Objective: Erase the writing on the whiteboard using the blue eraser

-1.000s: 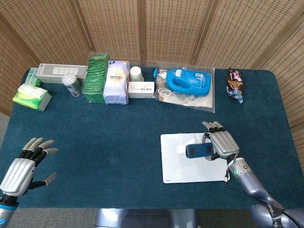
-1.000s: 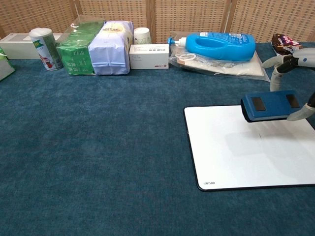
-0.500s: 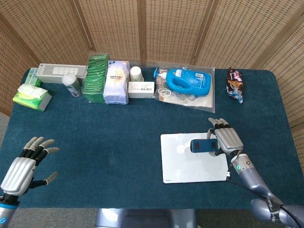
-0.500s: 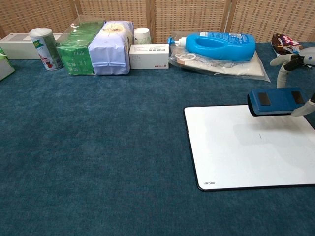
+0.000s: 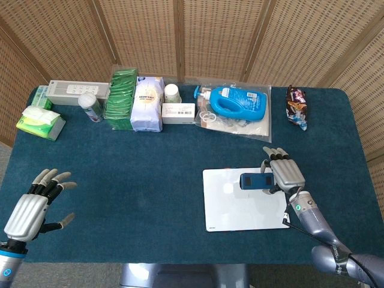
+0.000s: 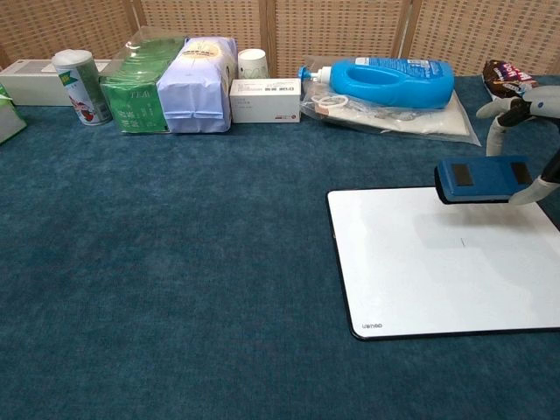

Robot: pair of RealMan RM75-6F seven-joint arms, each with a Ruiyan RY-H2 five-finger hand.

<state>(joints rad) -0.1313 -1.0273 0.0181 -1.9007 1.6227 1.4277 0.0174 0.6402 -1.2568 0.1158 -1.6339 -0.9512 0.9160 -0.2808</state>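
The whiteboard (image 5: 234,210) (image 6: 420,271) lies flat on the table at the right. Only a tiny dark mark (image 6: 462,242) shows on it in the chest view. My right hand (image 5: 284,174) (image 6: 535,140) holds the blue eraser (image 5: 255,180) (image 6: 481,178) over the board's far edge, the eraser sticking out to the left of the fingers. The eraser does not touch the board. My left hand (image 5: 30,207) hovers open with spread fingers near the table's front left corner, seen only in the head view.
Along the back edge stand a tissue pack (image 5: 41,122), a white box (image 5: 78,91), a can (image 5: 90,106), green packs (image 5: 122,96), a white bag (image 5: 147,103), a cup (image 5: 172,92), a small carton (image 5: 179,113), a blue detergent bottle (image 5: 239,101) and a snack bag (image 5: 296,106).
The right hand carried the eraser from the board's middle towards its far right edge, then back slightly left. The left hand moved a little.
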